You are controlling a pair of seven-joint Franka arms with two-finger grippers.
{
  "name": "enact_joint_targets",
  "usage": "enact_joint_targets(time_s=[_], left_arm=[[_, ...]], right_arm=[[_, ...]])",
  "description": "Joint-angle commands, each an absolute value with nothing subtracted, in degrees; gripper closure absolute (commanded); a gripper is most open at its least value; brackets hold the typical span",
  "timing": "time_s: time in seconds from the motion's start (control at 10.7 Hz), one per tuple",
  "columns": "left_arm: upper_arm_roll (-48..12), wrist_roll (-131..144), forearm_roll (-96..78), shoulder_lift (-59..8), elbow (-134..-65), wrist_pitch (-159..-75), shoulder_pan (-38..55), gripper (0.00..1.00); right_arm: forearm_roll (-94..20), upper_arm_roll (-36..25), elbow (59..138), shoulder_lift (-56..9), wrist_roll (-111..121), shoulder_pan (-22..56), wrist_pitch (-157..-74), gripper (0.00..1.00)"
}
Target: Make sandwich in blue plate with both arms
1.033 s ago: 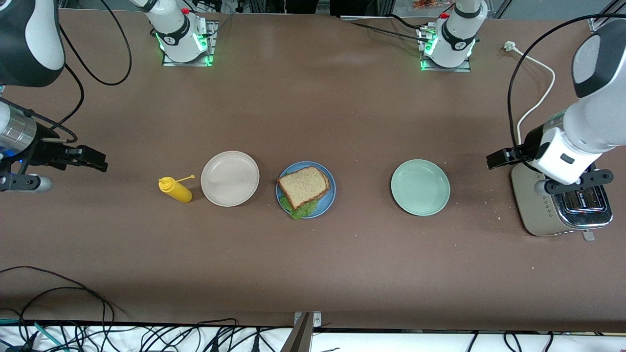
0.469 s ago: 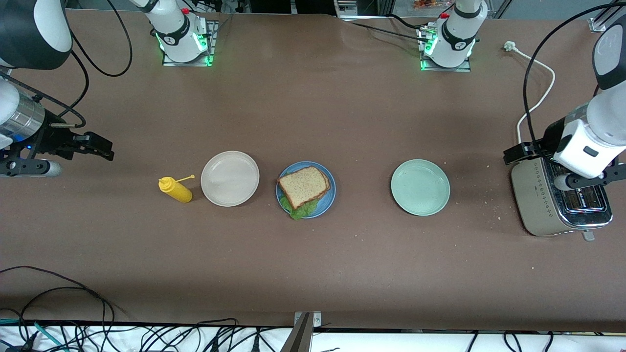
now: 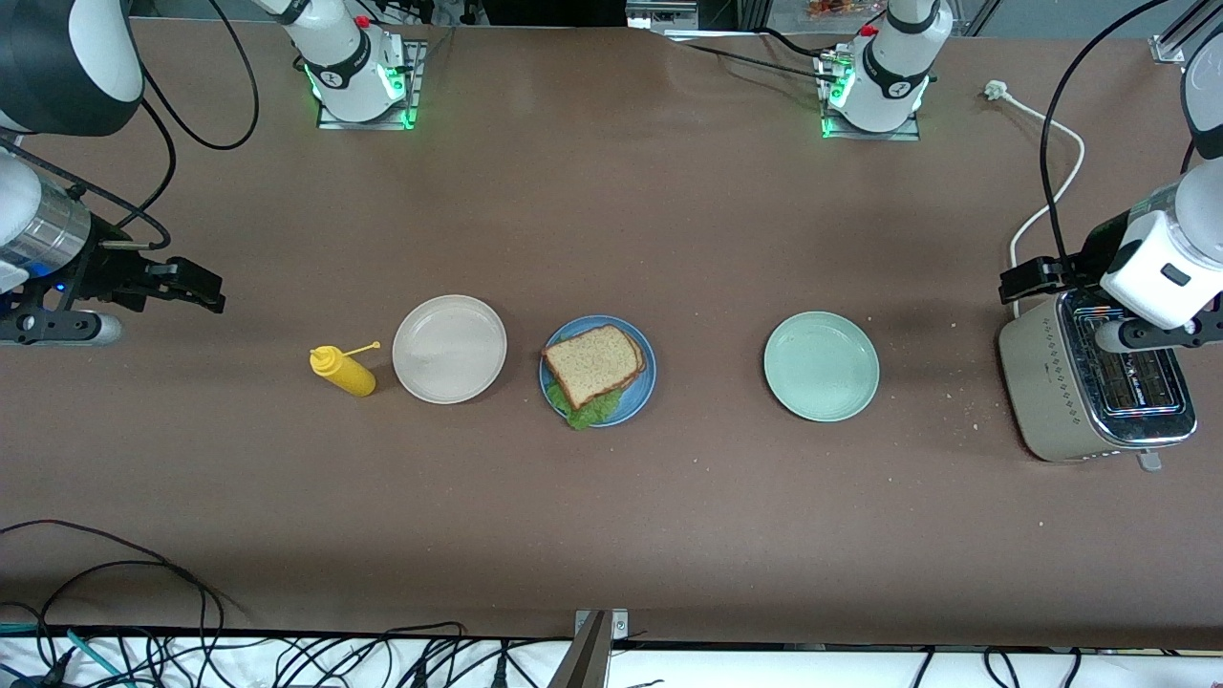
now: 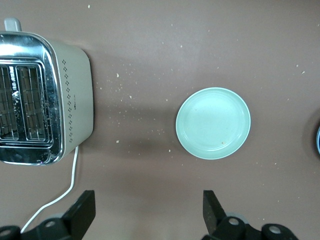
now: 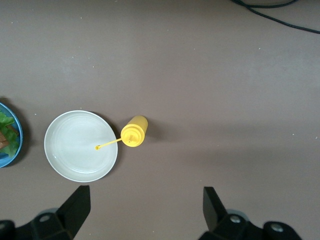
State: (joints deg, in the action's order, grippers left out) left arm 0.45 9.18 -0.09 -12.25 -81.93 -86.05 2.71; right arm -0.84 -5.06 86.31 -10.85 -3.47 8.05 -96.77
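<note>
The table [image 3: 611, 535] fills the front view, with both arm bases along its top edge. The left arm [image 3: 1161, 268] hangs at the frame edge at its own end, above the toaster [image 3: 1089, 392]. The right arm [image 3: 38, 229] hangs at the other edge, over bare table. In a row across the middle lie the green plate [image 3: 821, 366], the beige plate [image 3: 449, 349] and, between them at frame centre, the blue plate [image 3: 642, 394]. The sandwich [image 3: 592, 363] sits on the blue plate: two slices slightly offset, lettuce [image 3: 585, 411] poking out at the lower rim. A yellow bottle [image 3: 344, 373] lies beside the beige plate.

The build looks finished, so the step in hand seems to be standing clear. Nothing more appears needed but to park both arms, or at most square the top slice, which would call for a light touch.

The left gripper [image 4: 148, 209] is spread wide and empty over the table by the toaster. The right gripper [image 5: 145, 205] is likewise spread and empty, near the bottle.

Only the front view shows the whole sandwich. The left wrist view adds the toaster's slots, which look empty, and scattered crumbs. The right wrist view catches a sliver of blue plate and lettuce, and the bottle's cap strap reaching over the beige plate
</note>
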Motion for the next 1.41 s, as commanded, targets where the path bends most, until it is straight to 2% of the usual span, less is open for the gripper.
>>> enact_joint_targets(time_s=[0.0, 0.28, 1.31], left_arm=[[2.29, 6.42, -0.88, -8.35, -87.18, -87.1, 4.48, 0.06], [2.46, 2.65, -0.53, -8.44, -86.48, -87.63, 4.48, 0.01], [2.29, 1.14, 0.17, -9.67, -85.96, -87.98, 4.3, 0.01]], right_arm=[[-0.44, -5.27, 87.71, -8.97, -4.05, 8.17, -96.5, 0.0], [-0.44, -5.45, 87.8, -8.44, -4.31, 8.0, -93.78, 0.0], [-0.26, -5.8, 88.59, -8.35, -4.22, 7.82, -93.69, 0.0]])
